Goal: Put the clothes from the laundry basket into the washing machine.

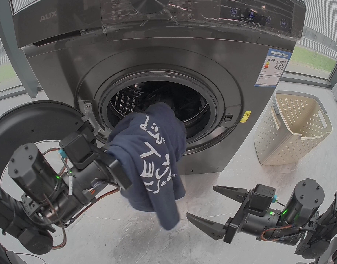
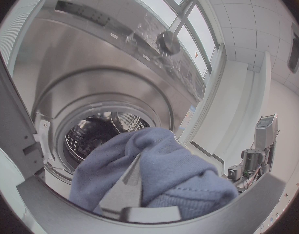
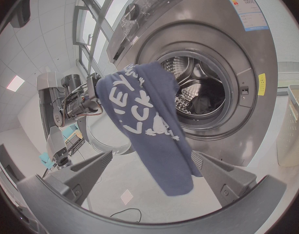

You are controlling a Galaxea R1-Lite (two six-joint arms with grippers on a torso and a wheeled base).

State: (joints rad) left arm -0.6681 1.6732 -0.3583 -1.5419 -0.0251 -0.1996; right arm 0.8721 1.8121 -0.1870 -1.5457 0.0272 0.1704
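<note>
Left hand (image 2: 141, 173) pinches shirt (image 1: 154, 154) at its bunched top; looks soft, limp, light, tail dangling. Right hand (image 1: 201, 202) wide, empty

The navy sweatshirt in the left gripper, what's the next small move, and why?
Probably push the left gripper forward into the drum. The navy sweatshirt touches the opening at its top but mostly hangs outside, below the rim, so releasing now would likely drop it on the floor.
</note>
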